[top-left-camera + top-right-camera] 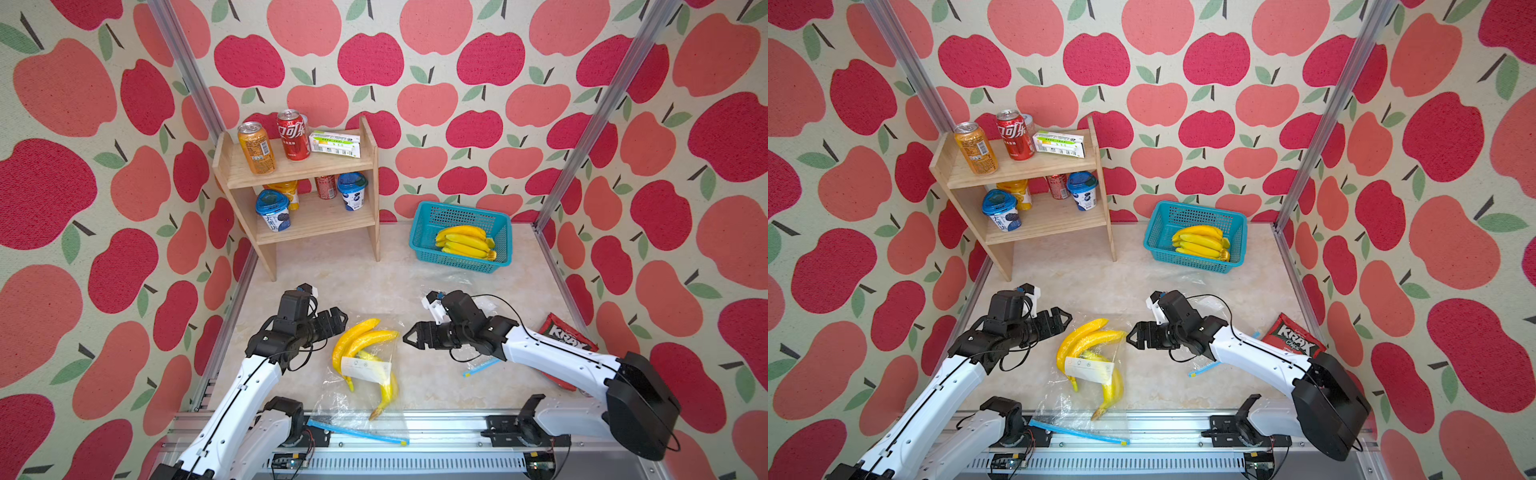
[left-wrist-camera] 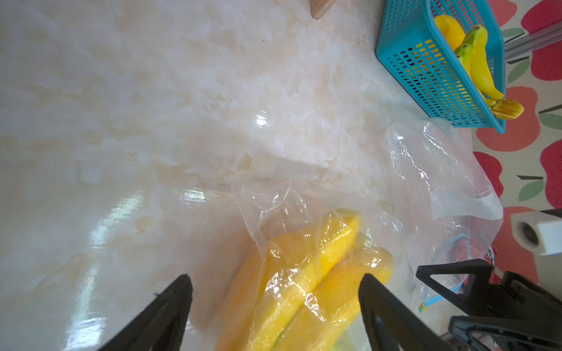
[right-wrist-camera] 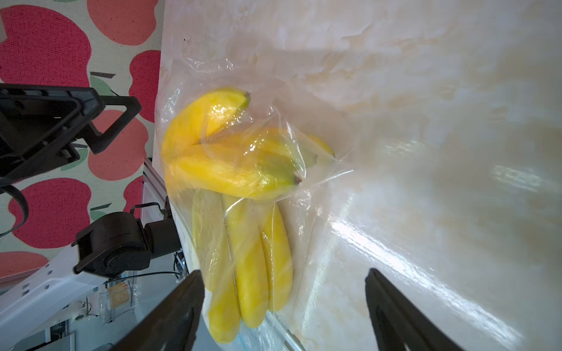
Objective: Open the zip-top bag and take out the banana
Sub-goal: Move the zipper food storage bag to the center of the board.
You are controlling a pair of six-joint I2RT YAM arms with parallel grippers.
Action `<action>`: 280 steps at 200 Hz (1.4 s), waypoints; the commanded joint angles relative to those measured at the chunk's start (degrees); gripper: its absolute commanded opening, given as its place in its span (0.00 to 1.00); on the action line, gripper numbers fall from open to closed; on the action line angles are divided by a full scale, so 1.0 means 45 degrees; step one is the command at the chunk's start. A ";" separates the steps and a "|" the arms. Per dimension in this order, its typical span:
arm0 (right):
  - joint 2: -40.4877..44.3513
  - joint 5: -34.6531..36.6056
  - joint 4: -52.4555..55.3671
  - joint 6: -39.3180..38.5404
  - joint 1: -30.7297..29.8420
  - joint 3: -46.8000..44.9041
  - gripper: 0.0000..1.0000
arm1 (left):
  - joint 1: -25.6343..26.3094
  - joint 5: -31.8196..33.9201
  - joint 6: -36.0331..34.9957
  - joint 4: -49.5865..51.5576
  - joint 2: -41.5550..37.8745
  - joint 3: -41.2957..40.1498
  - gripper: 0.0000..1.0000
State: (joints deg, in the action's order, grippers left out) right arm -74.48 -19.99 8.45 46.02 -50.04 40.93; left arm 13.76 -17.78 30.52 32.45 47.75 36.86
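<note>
Hovering either side of the load, nothing gripped.

- zip-top bag (image 1: 337,406): lies flat on the table, well apart from the teal basket (image 1: 457,262), on the robot's side of it. Its blue zip strip (image 1: 357,432) is the end farthest from the basket, overhanging the metal rail (image 1: 449,419).
- banana bunch (image 1: 362,338): inside the bag, tips pointing toward the basket and stems toward the zip. A white label (image 1: 365,368) crosses its middle.
- left gripper (image 1: 337,322): on the side of the bag away from the basket, jaws spread, empty.
- right gripper (image 1: 409,336): on the basket side of the bag, jaws spread, empty. Both are just beside the film; neither touches it.
- Zip looks straight and flat; sealed, I judge, though the pictures do not settle it.

Handling, as judged:
- Film is thin, glossy and crumpled, so it is likely slippery and will bunch up, not push.
- Bunch is the only real weight. It will drag the bag and slide inside it if an end is lifted.
- Best hold: the stiffer zip band, one set of jaws on each lip, pulled apart.
- Then take the bunch at the stem cluster, with the other gripper pinning the loose film.
- Risk: pinching both layers together.
</note>
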 commanded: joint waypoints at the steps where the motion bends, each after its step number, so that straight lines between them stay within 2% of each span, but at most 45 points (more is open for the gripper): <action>1: -0.1370 -0.1172 -0.1847 0.1219 -0.0286 -0.0091 0.86 | 0.0139 -0.1353 0.0211 -0.0368 0.0225 -0.0598 0.88; 30: -0.3730 -0.1729 -0.3393 0.1502 -0.0579 0.0709 0.84 | 0.0703 -0.1398 0.0334 -0.1167 0.0853 -0.0963 0.88; 47: -0.4210 -0.1476 -0.4184 0.1648 -0.0617 0.0845 0.84 | 0.0904 -0.1148 0.0270 -0.1363 0.0994 -0.1128 0.87; 74: -0.4825 -0.0910 -0.4086 0.1330 -0.0561 0.1139 0.84 | 0.0910 -0.0950 0.0274 -0.1822 0.1623 -0.1459 0.87; 125: -0.5917 -0.0554 -0.4903 0.0874 0.0906 0.2142 0.84 | 0.1088 -0.0720 0.0792 -0.4427 0.3640 -0.1554 0.82; 156: -0.7089 -0.0835 -0.5053 0.0406 0.1837 0.3549 0.84 | 0.1034 -0.0313 0.0520 -0.5641 0.5568 -0.0616 0.74; 195: -0.7613 -0.1109 -0.4377 -0.0204 0.2267 0.4705 0.83 | 0.0695 -0.0308 0.0165 -0.6089 0.7840 0.1188 0.72; 214: -0.7134 -0.0350 -0.3375 -0.1008 0.2406 0.4789 0.85 | 0.0535 0.0070 0.0082 -0.6221 0.7871 0.1477 0.72; 239: -0.6215 -0.0120 -0.2607 -0.1592 0.2708 0.4568 0.85 | 0.0456 0.0231 -0.0379 -0.5419 0.7451 0.2005 0.79; 260: -0.4885 0.0164 -0.1751 -0.2309 0.2657 0.4342 0.86 | 0.0665 0.0664 -0.0562 -0.4613 0.6069 0.2004 0.92; 280: -0.3543 0.0120 -0.0838 -0.2848 0.2510 0.3851 0.86 | 0.1097 0.1265 -0.0804 -0.3374 0.4307 0.2040 0.97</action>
State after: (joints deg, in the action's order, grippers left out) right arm -98.41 -20.36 -2.26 38.85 -38.09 60.47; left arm 16.82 -16.16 29.56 9.80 75.66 44.25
